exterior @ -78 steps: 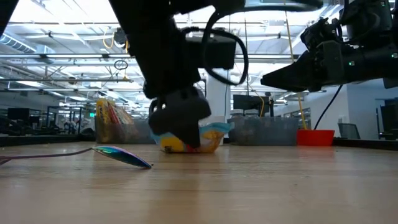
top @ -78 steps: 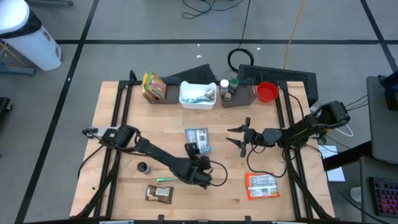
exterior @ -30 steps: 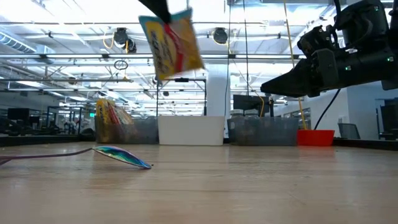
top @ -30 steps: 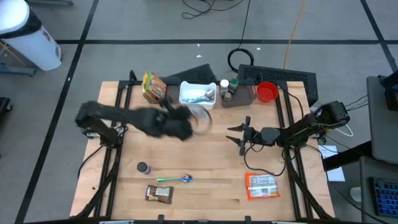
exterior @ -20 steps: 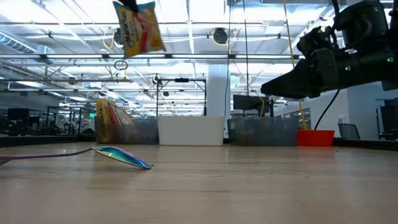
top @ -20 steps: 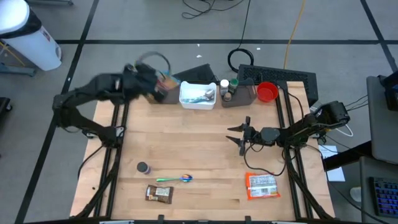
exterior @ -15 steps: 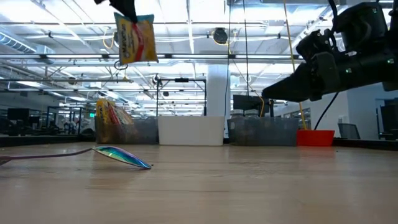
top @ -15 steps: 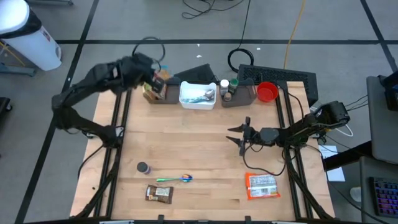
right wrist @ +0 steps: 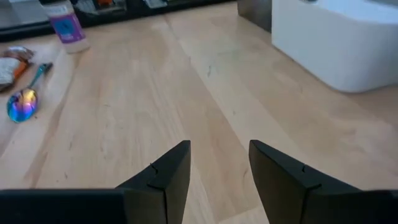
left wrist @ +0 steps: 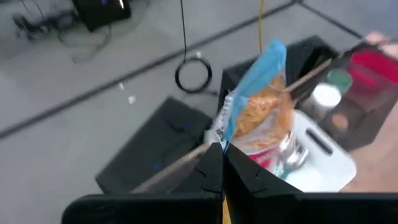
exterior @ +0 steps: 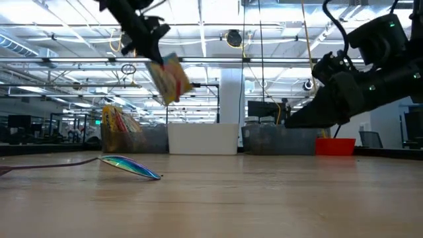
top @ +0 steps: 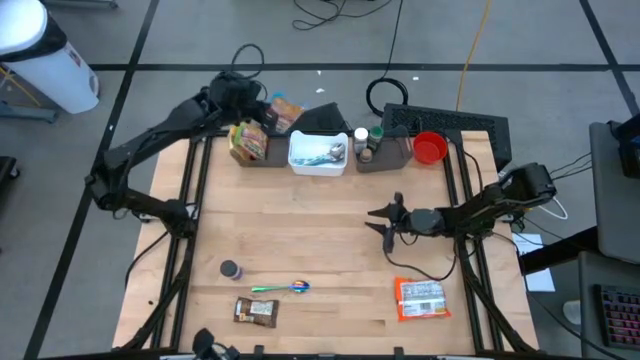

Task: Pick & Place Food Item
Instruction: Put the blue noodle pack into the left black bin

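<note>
Wooden tabletop (top: 330,240) seen with bins along back edge. White bin (top: 318,152) set mid-row. Snack bag (top: 283,112) held aloft beyond back edge, clamped by left tool (top: 262,108). Right tool (top: 381,220) hovering over tabletop, fingers apart, nothing held.

Bright even overhead light, ceiling strips (exterior: 198,61) glared behind the low view, soft faint shadows lay on the table (top: 330,230), left wrist view was motion-blurred, snack bag (left wrist: 261,118) smeared.

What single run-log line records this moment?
left end effector: shut on snack bag, raised over back bins | right end effector: open, empty, above table
</note>
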